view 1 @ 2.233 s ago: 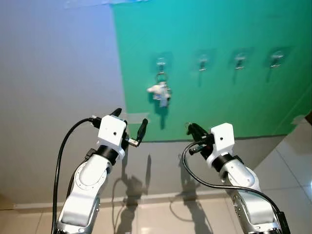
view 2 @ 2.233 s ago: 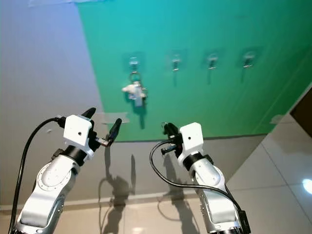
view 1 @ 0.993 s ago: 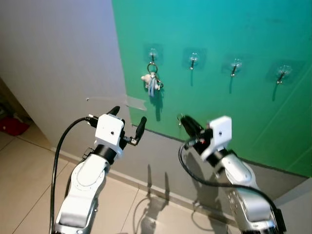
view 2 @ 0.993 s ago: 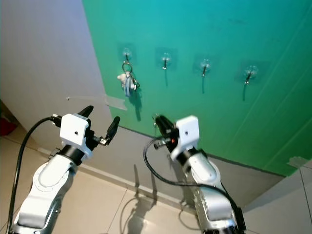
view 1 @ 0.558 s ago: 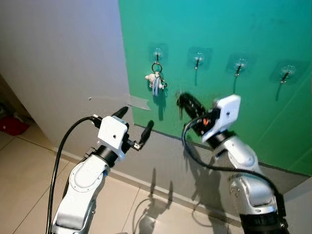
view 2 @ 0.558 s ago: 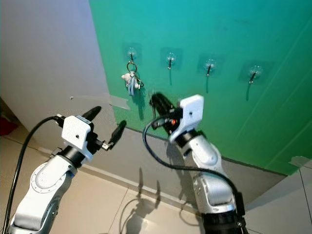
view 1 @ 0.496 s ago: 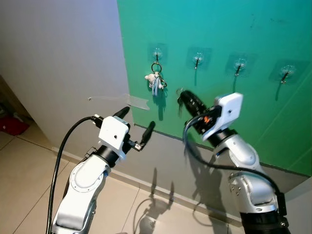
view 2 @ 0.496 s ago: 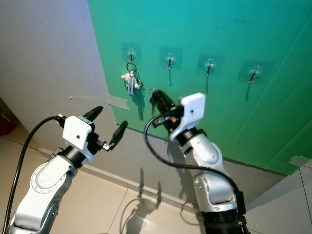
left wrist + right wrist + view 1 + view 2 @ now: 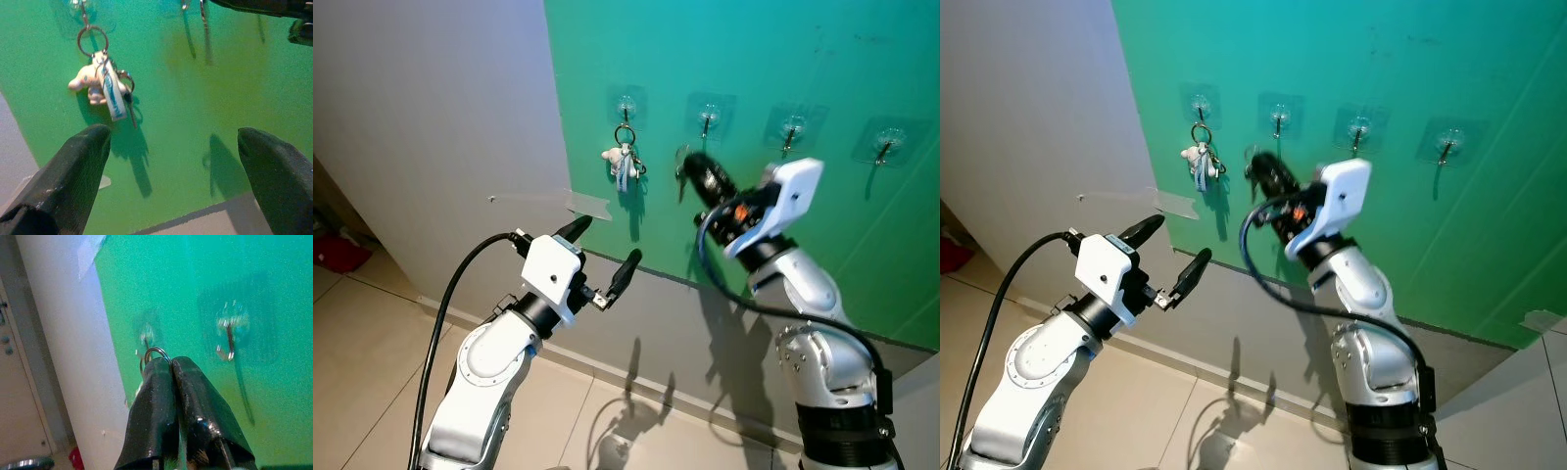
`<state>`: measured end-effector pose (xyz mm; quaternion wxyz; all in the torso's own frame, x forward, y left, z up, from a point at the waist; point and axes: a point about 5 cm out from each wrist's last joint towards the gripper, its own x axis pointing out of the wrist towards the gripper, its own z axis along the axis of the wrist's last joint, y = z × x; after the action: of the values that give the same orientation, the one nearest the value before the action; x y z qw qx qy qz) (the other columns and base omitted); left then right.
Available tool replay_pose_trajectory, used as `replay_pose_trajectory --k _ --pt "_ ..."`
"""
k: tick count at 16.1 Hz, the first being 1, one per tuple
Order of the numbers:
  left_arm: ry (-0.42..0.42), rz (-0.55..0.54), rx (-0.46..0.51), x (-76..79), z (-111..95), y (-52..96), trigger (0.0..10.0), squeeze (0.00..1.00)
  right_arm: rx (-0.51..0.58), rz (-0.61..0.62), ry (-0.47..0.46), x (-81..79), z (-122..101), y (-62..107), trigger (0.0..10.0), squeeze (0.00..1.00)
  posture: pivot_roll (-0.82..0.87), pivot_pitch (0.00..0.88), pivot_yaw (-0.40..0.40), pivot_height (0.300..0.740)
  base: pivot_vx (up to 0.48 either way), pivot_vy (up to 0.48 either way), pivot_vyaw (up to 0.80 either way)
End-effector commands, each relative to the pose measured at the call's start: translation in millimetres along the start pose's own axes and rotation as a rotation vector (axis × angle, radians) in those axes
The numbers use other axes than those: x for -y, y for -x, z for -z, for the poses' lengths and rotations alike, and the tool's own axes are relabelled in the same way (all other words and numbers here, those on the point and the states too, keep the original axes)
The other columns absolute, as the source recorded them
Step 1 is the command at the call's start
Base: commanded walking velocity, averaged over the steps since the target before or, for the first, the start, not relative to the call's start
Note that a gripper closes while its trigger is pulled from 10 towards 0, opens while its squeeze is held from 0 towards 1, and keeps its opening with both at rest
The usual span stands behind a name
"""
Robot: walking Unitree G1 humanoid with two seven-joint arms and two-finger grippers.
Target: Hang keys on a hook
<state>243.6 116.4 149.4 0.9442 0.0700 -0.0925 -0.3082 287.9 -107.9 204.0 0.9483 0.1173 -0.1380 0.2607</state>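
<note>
Right wrist view: right claw (image 9: pixel 168 363) clamps key ring (image 9: pixel 155 351) near hook (image 9: pixel 228 340).

A green wall panel (image 9: pixel 822 88) carries four clear adhesive hooks in a row well below its top edge. The hook nearest its left edge (image 9: pixel 626 106) bears a key bunch (image 9: pixel 624 164).

Green wall panel (image 9: pixel 822 59): matt, slightly grainy, looks painted. Grey wall (image 9: pixel 431 108) beside it smooth, matt too. Hooks (image 9: pixel 1279 119) thin shiny metal on clear glossy plastic pads. Key bunch (image 9: pixel 105 85) on metal ring, pale charm looks like soft plastic, can't tell for sure. My right gripper (image 9: pixel 168 363) fingers glossy black plastic, a bit scuffed. Arm shells silvery, satin. Floor tiles (image 9: pixel 352 333) beige, glossy.
</note>
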Motion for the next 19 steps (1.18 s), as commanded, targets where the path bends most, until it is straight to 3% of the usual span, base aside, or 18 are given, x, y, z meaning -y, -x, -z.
replay_pose_trajectory --k 1,3,13,19 --pt "-0.001 0.03 0.031 1.8 -7 -3.0 10.0 0.0 0.013 0.012 -0.008 0.4 -5 -3.1 10.0 0.0 -0.05 0.0 0.032 0.74 0.0 0.0 0.0" --pt "0.048 0.075 0.052 7.6 -11 -4.3 10.0 0.0 0.002 0.041 -0.004 2.3 -4 -7.1 10.0 0.0 -0.05 0.0 0.034 0.74 0.0 0.0 0.0" --pt "0.058 0.1 0.063 12.6 -13 -6.6 10.0 0.0 -0.008 0.139 -0.025 11.8 -8 -19.5 10.0 0.0 -0.05 0.0 0.035 0.74 0.0 0.0 0.0" --pt "0.061 0.107 0.057 13.7 -12 -6.5 10.0 0.0 -0.149 0.211 0.025 21.2 8 -19.7 10.0 0.0 -0.04 0.0 0.036 0.74 0.0 0.0 0.0"
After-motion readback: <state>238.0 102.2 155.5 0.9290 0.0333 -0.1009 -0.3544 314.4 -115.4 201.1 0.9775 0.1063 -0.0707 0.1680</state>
